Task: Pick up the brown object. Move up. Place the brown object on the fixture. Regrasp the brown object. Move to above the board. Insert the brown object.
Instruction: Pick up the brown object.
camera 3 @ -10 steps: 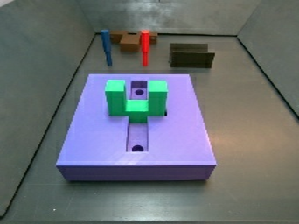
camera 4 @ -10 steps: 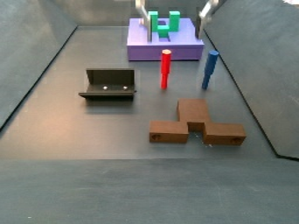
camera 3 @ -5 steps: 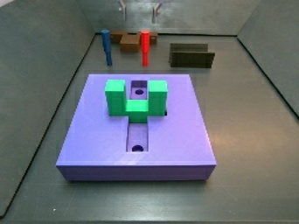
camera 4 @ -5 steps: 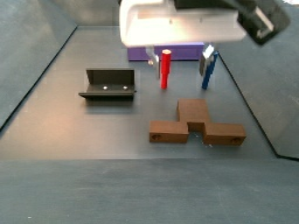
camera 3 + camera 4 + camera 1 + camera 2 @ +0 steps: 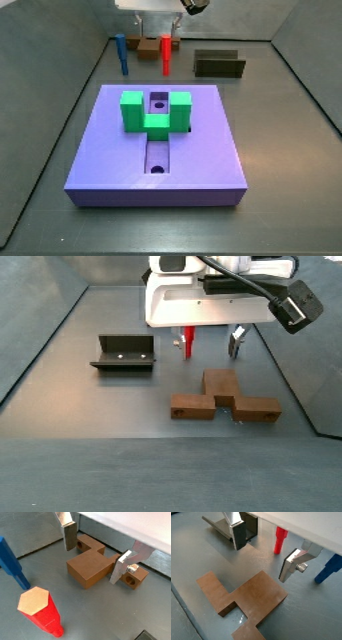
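Gripper [image 5: 97,554] open, empty, over brown object [image 5: 90,567]; red peg [image 5: 40,611] close by, descent could clip it.

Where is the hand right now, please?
In a side view, the hand hovers open above the floor, between the red peg and the brown object.

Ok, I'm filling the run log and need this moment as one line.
phase: approach | gripper: open, above brown object, not touching | brown object: on floor, ungrasped | fixture: empty | board: groove unfilled
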